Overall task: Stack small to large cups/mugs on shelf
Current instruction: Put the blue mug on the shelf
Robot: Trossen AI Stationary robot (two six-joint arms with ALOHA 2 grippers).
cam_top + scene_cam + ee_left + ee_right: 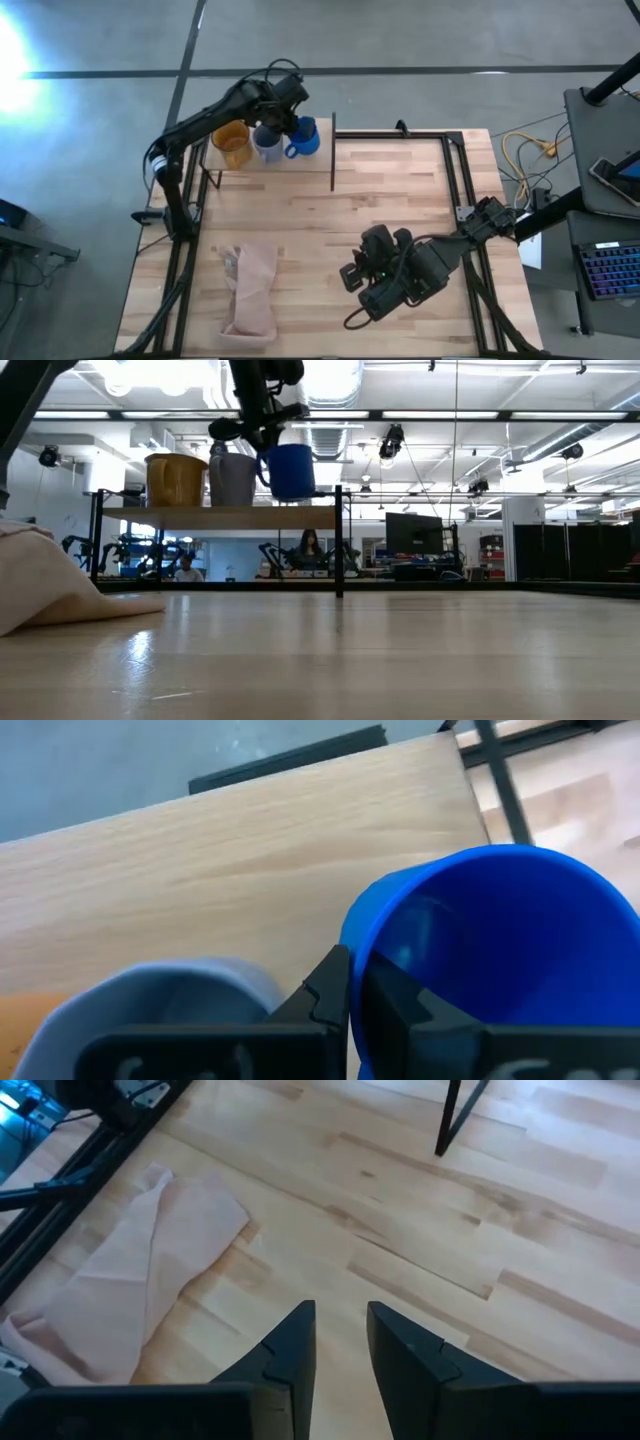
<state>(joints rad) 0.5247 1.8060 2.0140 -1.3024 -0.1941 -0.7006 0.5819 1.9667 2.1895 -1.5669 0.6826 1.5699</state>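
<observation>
Three mugs stand in a row at the shelf [300, 517] at the table's far left: a yellow-orange mug [175, 480], a pale grey-blue mug [232, 480] and a bright blue mug [292, 470]. The first two rest by their bases on the light-wood board [225, 180]. My left gripper [355, 995] is shut on the blue mug [500, 950], reaching in from above [290, 122]. My right gripper [340, 1340] is open and empty, well above the table's near right part [352, 275]. My left gripper pinches the blue mug's rim wall [352, 955] on the side nearest the grey-blue mug, one finger [400, 1005] inside the mug and one [322, 990] outside. The fingers come from above, pointing down. The mug is upright, its base [292, 496] a little above the shelf board.
A tan cloth [250, 290] lies crumpled on the table's near left part, also in the right wrist view [150, 1280]. A black shelf post [333, 150] stands just right of the blue mug. Bare plank tabletop [400, 190] lies between shelf and right arm. People show far behind [308, 548].
</observation>
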